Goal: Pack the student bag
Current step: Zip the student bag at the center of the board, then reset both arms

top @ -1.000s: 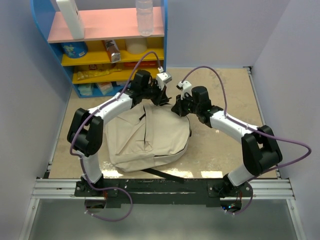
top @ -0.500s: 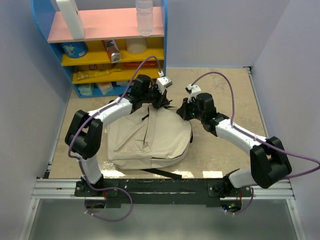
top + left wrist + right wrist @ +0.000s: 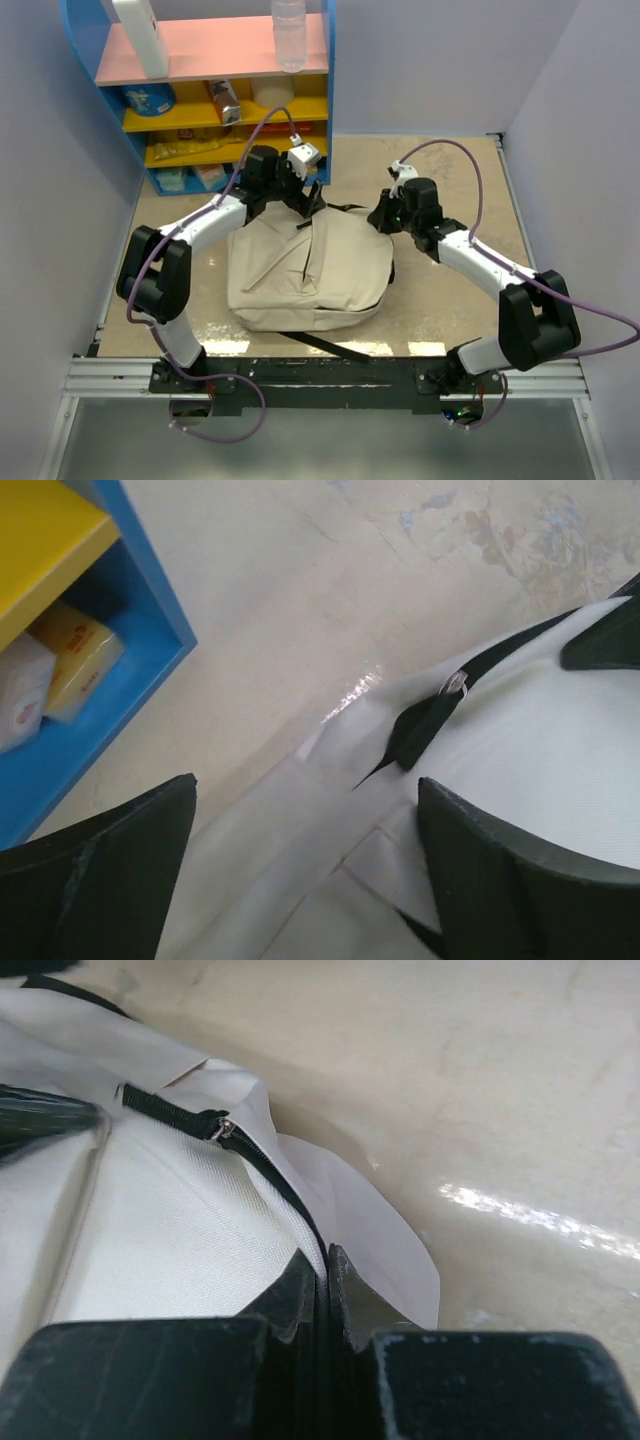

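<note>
Top external view shows the student bag (image 3: 305,270), mid-table (image 3: 450,170) between the arms, shifted right since a second ago, right pincer (image 3: 322,1265) clamped on its far zipper edge, left pincer (image 3: 305,800) apart above it; opening judged under way.

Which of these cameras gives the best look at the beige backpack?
The top external view: it shows the whole backpack lying flat. The left wrist view catches only a corner with a black zipper; the right wrist view only fabric and a zipper running into the shut right claw.
</note>
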`<state>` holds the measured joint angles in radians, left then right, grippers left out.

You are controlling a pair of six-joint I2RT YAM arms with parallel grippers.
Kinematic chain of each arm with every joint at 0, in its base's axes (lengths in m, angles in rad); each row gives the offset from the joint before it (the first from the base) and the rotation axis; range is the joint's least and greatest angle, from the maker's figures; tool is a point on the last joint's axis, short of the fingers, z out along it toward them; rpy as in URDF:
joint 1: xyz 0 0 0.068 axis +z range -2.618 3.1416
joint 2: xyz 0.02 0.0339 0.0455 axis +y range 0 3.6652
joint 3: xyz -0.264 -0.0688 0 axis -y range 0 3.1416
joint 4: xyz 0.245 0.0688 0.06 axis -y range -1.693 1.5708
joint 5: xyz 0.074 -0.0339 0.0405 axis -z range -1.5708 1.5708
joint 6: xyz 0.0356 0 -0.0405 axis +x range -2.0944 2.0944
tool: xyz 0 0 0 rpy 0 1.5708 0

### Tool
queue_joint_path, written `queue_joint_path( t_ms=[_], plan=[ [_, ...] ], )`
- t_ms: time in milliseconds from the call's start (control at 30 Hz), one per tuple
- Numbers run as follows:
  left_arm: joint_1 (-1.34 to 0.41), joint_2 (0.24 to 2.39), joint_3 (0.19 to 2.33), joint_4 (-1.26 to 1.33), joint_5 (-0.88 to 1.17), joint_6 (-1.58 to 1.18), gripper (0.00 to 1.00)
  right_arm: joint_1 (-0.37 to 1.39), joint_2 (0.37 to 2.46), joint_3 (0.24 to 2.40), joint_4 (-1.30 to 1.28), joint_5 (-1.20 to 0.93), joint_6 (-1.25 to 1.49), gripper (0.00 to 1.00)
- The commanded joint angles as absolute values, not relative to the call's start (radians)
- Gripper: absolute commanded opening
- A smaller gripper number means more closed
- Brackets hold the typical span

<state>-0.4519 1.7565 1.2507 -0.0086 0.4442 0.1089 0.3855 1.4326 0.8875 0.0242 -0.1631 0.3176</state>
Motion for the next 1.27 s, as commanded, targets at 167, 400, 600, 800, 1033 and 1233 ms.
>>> queue_joint_path(
  t_ms=[167,400,600,800,1033,1233],
  plan=[
    [-0.426,1.634,1.419,-0.205,0.480,0.092,1.00,0.247,1.402,1.022,-0.103,0.113,0.291,0.00],
    [-0.410,1.480,1.391,-0.369,0.469,0.181,1.00,0.238,1.379,1.071,-0.211,0.069,0.328,0.99],
    [-0.300,1.308,1.312,-0.534,0.440,0.282,1.00,0.238,1.255,1.088,-0.287,0.023,0.333,0.99],
    [-0.198,1.167,1.096,-0.442,0.439,0.213,1.00,0.241,1.126,1.011,-0.261,-0.057,0.370,0.99],
    [-0.176,1.146,1.075,-0.422,0.457,0.192,1.00,0.241,1.098,1.006,-0.307,-0.052,0.348,0.99],
    [-0.172,1.134,1.081,-0.431,0.456,0.204,1.00,0.241,1.094,1.023,-0.330,-0.043,0.339,0.99]
  ],
)
